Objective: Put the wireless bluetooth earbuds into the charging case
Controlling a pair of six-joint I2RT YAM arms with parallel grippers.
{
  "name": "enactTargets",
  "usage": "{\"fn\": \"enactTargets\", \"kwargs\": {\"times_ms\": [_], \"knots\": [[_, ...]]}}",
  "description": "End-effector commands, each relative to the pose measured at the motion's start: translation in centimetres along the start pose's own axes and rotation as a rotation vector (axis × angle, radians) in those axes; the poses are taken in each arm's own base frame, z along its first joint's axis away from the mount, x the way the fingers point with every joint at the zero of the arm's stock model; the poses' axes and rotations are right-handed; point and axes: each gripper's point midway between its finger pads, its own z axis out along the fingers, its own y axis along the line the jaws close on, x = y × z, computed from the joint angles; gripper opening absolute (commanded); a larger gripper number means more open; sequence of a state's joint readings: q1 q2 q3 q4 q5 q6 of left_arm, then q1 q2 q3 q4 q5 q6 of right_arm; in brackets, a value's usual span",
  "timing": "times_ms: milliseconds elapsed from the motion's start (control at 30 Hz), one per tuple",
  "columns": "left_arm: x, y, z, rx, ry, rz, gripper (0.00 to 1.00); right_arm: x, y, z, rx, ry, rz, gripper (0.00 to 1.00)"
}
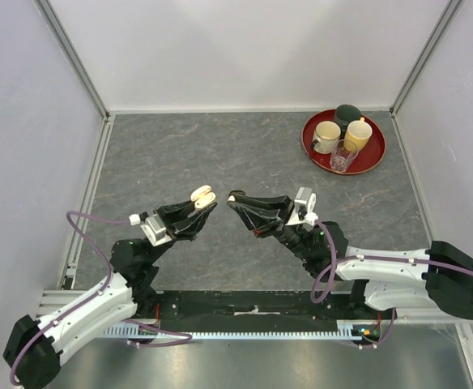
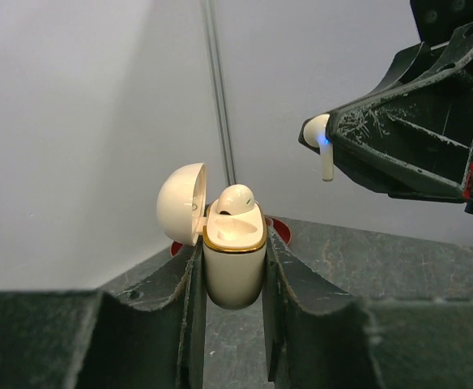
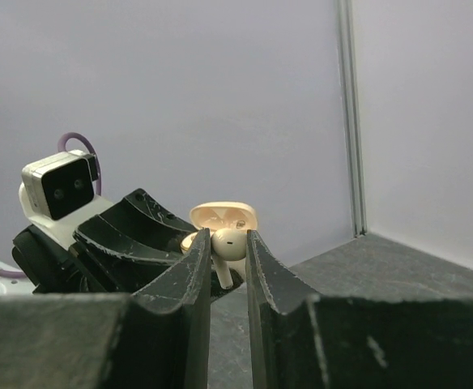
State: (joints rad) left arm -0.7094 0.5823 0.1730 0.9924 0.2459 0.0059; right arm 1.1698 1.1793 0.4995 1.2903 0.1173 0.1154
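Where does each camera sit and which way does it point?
Top external: above, behind the arms, looks down on the table; both arms show.
Left wrist: on left arm, looks past the left hand gripping the open charging case, toward the right hand.
Right wrist: on right arm, looks past that hand gripping an earbud, toward the case.
Both wrist views share case and earbud.

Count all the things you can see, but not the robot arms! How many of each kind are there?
Cream earbuds: 2
Charging case: 1
Cups: 3 (cream, yellow, dark)
Clear glass: 1
Red tray: 1
Total: 8
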Motion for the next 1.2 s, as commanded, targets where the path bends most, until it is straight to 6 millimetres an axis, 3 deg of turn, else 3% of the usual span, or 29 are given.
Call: {"fn": "enactTargets", "kwargs": {"times_ms": [0,167,600,1167], "knots": [[-1.3,-0.4,0.4,0.024,-0.061,-0.004,0.02,-8.2,2.2,1.4,-0.088,-0.31,0.056,0.0],[-0.9,-0.6,0.7,0.039,-0.058,-0.015,0.02,-8.6,2.4,2.1,-0.093,-0.339,0.06,0.0],[-0.7,-1.1,1.2,0.069,-0.068,-0.033,0.02,-7.1,2.9,4.0,-0.116,-0.333,0.092,0.0],[-1.0,-1.4,1.5,0.083,-0.076,-0.047,0.02,-6.1,2.9,4.5,-0.115,-0.345,0.119,0.0]]}}
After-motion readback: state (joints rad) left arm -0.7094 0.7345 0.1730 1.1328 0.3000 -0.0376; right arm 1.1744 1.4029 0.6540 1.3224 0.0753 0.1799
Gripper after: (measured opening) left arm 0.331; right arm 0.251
